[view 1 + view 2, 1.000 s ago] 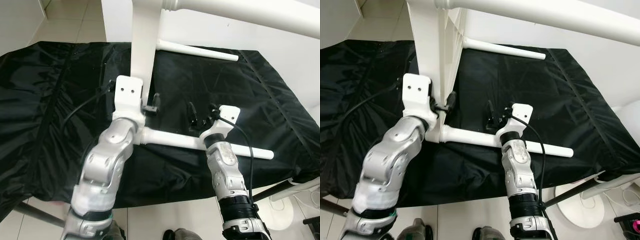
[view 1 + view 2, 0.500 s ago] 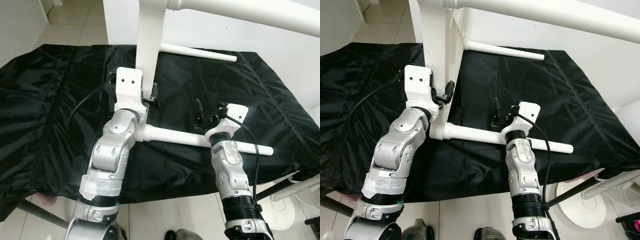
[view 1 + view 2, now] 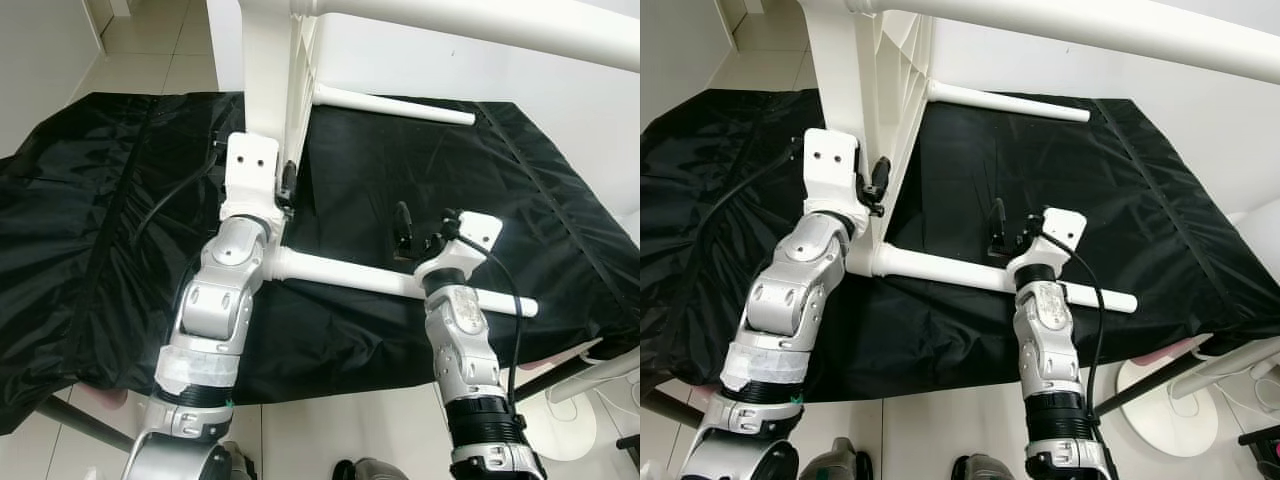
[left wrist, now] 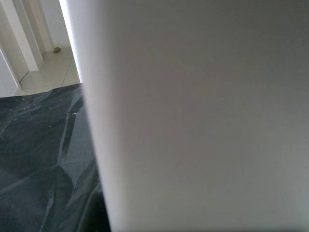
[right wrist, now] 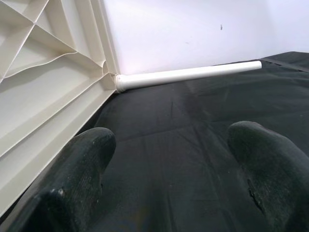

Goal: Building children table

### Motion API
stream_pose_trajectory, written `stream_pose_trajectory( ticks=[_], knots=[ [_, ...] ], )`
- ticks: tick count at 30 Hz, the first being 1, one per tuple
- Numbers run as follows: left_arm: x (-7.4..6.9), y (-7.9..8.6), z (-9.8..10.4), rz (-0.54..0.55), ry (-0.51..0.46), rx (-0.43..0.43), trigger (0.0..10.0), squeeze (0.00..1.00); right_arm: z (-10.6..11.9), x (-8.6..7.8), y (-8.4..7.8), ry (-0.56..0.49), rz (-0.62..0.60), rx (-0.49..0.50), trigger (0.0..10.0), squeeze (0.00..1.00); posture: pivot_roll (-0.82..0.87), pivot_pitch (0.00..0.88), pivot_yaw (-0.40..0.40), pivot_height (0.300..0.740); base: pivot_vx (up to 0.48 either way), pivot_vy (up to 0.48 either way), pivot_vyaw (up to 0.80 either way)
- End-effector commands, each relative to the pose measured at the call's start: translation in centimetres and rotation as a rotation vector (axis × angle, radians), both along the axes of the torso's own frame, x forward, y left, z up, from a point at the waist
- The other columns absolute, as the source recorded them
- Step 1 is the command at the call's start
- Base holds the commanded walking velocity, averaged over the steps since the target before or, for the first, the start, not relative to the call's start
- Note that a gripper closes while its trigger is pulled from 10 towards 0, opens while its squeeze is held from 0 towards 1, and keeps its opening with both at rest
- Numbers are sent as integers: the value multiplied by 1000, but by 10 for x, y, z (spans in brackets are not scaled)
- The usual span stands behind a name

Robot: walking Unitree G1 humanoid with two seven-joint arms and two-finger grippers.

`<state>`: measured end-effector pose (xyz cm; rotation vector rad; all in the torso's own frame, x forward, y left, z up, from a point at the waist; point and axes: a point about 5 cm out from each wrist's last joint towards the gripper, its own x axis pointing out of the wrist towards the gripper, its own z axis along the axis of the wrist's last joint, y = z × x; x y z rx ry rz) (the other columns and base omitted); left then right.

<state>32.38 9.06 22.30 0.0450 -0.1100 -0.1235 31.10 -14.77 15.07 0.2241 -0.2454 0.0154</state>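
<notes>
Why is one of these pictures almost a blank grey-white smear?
In the left wrist view the white tabletop sits so near the lens that it blurs, with black cloth, tiled floor and a doorway sharper beside it. In the right wrist view the right claw fingers are soft too; the far table leg is crisp.

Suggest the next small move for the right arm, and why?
Probably lower the right gripper onto the near table leg. Its fingers are open and hover above the black cloth, holding nothing, while the left gripper is up against the tabletop standing on edge, so the leg looks unsupported.
</notes>
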Motion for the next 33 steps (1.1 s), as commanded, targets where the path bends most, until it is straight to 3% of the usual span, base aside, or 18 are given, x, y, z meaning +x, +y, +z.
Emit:
stream_pose_trajectory(
  ticks=[1, 7, 16, 23, 33],
  knots=[
    [1, 16, 2, 201, -20, -3, 0, 0, -2, -1, -2, 11, -12, -7, 10000, 0, -10, 42, -8, 740, 0, 0, 0],
    [-5, 28, 6, 263, -47, 5, 0, 0, -3, -1, -3, 16, -10, -12, 10000, 0, 2, 49, -22, 740, 0, 0, 0],
    [-15, 54, 12, 473, -89, -2, 0, 0, 0, 3, -6, 16, -3, -26, 10000, 0, 5, 52, -39, 740, 0, 0, 0],
    [-20, 60, 15, 523, -107, -4, 0, 0, 0, 3, -6, 17, -2, -30, 10000, 0, 6, 57, -47, 740, 0, 0, 0],
    [-39, 71, 20, 616, -160, -1, 0, 0, 0, 5, -8, 23, 7, -43, 10000, 0, 10, 67, -68, 740, 0, 0, 0]
  ],
)
